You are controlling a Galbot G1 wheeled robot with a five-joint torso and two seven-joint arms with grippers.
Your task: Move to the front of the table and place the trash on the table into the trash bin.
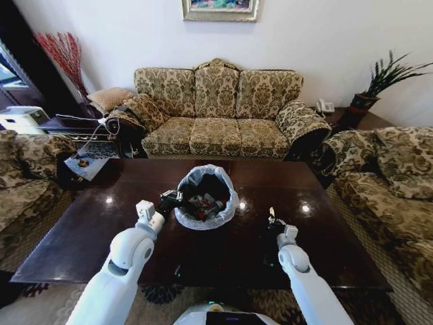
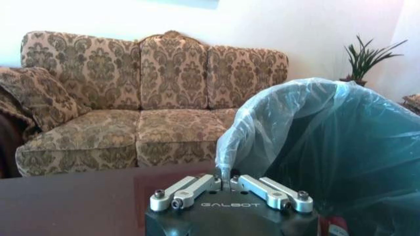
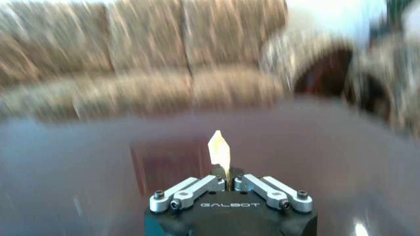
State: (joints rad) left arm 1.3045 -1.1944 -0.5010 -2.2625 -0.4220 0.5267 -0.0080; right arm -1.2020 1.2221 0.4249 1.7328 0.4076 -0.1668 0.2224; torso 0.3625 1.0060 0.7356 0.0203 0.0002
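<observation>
The trash bin (image 1: 205, 196), black with a whitish bag over its rim, stands on the middle of the dark table (image 1: 101, 237). Trash with red labels (image 1: 203, 204) lies inside it. My left gripper (image 1: 169, 200) is at the bin's left rim. In the left wrist view this gripper (image 2: 225, 181) is shut, pinching the edge of the bag (image 2: 276, 113). My right gripper (image 1: 272, 219) hovers over the table to the right of the bin, apart from it. In the right wrist view it (image 3: 226, 180) is shut on a thin yellowish scrap (image 3: 219, 146) that stands up from the fingertips.
A patterned sofa (image 1: 216, 115) runs along the table's far side. An armchair (image 1: 389, 176) stands to the right and another seat (image 1: 24, 169) to the left. A magazine (image 1: 86, 165) lies by the table's far left corner. A potted plant (image 1: 379, 81) is at the back right.
</observation>
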